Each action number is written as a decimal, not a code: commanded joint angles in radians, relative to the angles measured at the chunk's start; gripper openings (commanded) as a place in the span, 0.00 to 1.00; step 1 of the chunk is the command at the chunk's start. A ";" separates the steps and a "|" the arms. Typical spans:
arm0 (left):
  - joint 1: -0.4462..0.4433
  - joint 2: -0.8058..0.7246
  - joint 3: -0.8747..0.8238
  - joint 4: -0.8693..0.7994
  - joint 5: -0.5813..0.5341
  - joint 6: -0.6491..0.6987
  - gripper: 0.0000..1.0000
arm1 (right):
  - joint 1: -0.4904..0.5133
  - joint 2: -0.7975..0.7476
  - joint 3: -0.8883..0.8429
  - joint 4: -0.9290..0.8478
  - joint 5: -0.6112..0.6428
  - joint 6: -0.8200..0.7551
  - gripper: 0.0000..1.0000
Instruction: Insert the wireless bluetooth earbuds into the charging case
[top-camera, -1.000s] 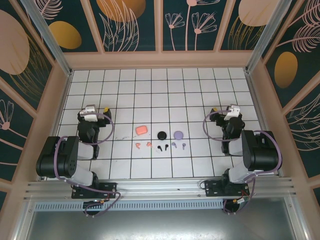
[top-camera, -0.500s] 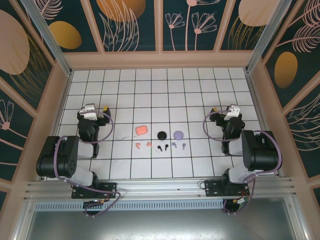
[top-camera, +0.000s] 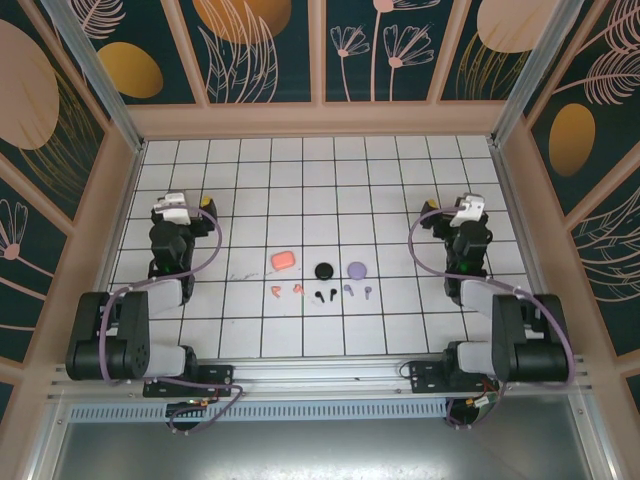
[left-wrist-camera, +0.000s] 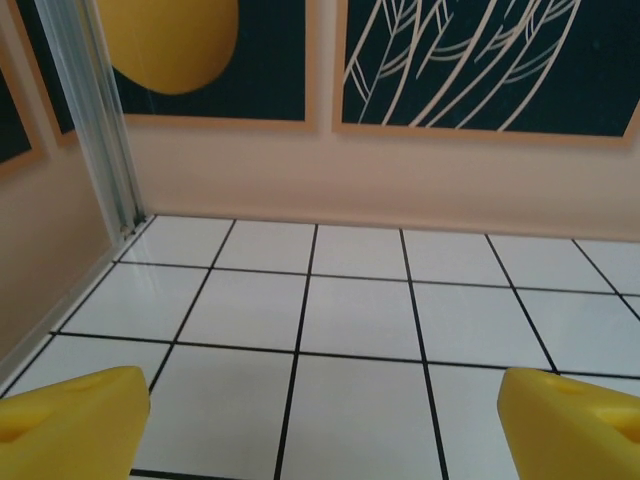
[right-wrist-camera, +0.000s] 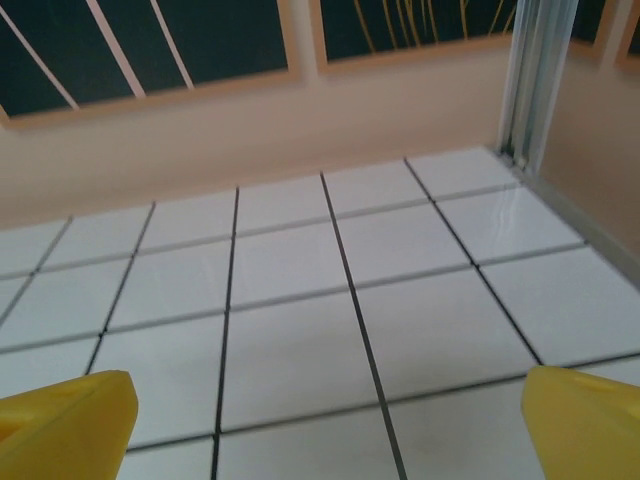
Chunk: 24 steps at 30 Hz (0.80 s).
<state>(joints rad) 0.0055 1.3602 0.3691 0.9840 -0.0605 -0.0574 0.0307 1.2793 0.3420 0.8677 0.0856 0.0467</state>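
Lying in a row near the middle of the white tiled table (top-camera: 400, 200), the six earbuds (top-camera: 319, 296) sit just on the near side of three small cases: orange (top-camera: 283, 259), black (top-camera: 322, 270) and lavender (top-camera: 358, 268). The left gripper (left-wrist-camera: 320, 420) and right gripper (right-wrist-camera: 325, 420) stand well apart from them on either side, with bare tiles between. Their yellow fingers (left-wrist-camera: 70, 420) are spread wide and hold nothing, facing the leaf-patterned back wall (left-wrist-camera: 480, 60).

Salmon, black, lavender earbuds (top-camera: 321, 296), black-gridded white table (top-camera: 300, 180)
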 joint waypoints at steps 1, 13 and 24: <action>-0.002 -0.044 0.026 -0.111 -0.011 -0.010 0.91 | 0.037 -0.103 0.053 -0.240 0.035 0.049 0.99; -0.017 -0.159 0.207 -0.458 0.172 -0.322 0.90 | 0.101 -0.311 0.251 -0.662 -0.129 0.347 0.99; -0.181 -0.224 0.210 -0.522 0.288 -0.610 0.99 | 0.356 -0.200 0.306 -0.928 -0.039 0.417 0.99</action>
<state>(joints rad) -0.1455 1.1549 0.5598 0.4969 0.1631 -0.5392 0.3454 1.0607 0.6186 0.0620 0.0029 0.4042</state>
